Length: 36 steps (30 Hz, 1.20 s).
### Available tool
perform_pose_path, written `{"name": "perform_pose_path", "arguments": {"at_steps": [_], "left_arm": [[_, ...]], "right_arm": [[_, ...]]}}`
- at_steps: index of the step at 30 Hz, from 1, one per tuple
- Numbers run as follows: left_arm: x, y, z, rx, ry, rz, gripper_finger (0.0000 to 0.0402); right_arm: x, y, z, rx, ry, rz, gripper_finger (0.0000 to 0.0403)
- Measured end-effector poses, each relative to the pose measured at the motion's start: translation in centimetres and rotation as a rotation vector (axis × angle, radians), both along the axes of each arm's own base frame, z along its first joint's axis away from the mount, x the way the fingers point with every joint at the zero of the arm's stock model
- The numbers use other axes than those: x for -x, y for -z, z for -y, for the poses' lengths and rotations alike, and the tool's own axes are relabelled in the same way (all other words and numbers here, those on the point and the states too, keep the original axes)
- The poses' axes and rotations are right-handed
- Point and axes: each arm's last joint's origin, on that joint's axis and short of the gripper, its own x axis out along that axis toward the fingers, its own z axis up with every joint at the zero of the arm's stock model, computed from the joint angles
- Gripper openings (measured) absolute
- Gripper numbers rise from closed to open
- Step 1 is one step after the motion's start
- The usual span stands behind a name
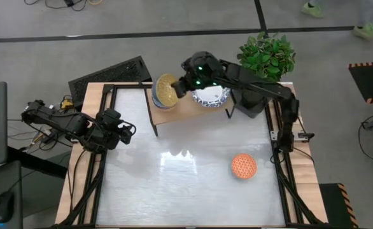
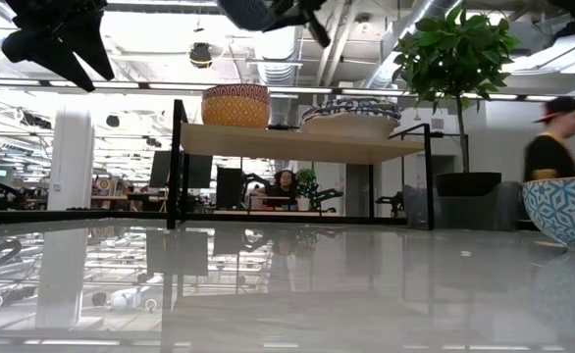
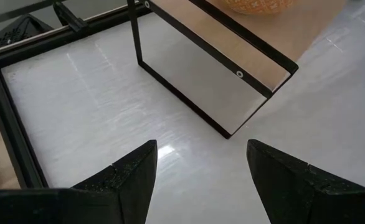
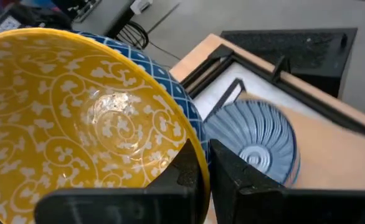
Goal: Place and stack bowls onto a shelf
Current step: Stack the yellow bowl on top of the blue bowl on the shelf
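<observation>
The light wood shelf [image 1: 188, 111] stands at the table's far middle. My right gripper [image 1: 181, 86] is over its left end, shut on a yellow bowl [image 1: 166, 89] with a blue latticed outer wall. Below that bowl a light blue ribbed bowl [image 4: 257, 140] stands on the shelf; in the low view the bowl there [image 2: 235, 106] shows an orange patterned wall. Wide white bowls with blue rims [image 1: 212, 97] sit on the shelf's right half. An orange-red bowl [image 1: 243, 166] stands on the table at the near right. My left gripper [image 1: 130, 131] is open and empty at the table's left edge. My right gripper pinches the yellow bowl's rim [image 4: 200, 148], one finger [image 4: 181, 171] inside the bowl and one [image 4: 232, 174] on its blue outer wall. The bowl is lifted clear and tilted, above the light blue bowl.
A black pot with a green plant [image 1: 266, 57] stands at the shelf's right end. A black mat [image 1: 110, 73] lies beyond the far left corner. A person [image 2: 552, 147] shows in the room beyond the table. The shelf's black legs [image 3: 182, 99] stand ahead of my left gripper.
</observation>
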Motion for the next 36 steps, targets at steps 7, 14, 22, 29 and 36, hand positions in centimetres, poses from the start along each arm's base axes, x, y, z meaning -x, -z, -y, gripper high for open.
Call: {"name": "perform_pose_path", "arguments": {"at_steps": [7, 14, 22, 29, 36], "left_arm": [[0.0, 0.0, 0.0, 0.011, -0.015, 0.012, 0.0232], [0.0, 0.0, 0.0, 0.013, -0.018, 0.013, 0.0232], [0.0, 0.0, 0.0, 0.006, -0.021, 0.016, 0.0232], [0.0, 0.0, -0.1, -0.006, -0.027, 0.020, 0.0232], [0.0, 0.0, -0.1, -0.007, -0.029, 0.021, 0.0232]], "right_arm": [[-1.8, 1.2, 2.6, 0.008, 0.022, -0.097, 0.0039], [-2.3, 3.3, 4.2, -0.035, 0.018, -0.179, 0.0039], [-2.4, 4.4, 4.6, -0.060, 0.003, -0.234, 0.0039], [-2.4, 4.4, 4.6, -0.050, -0.007, -0.246, 0.0039], [-2.2, 4.5, 4.8, -0.049, -0.003, -0.258, 0.0039]]}}
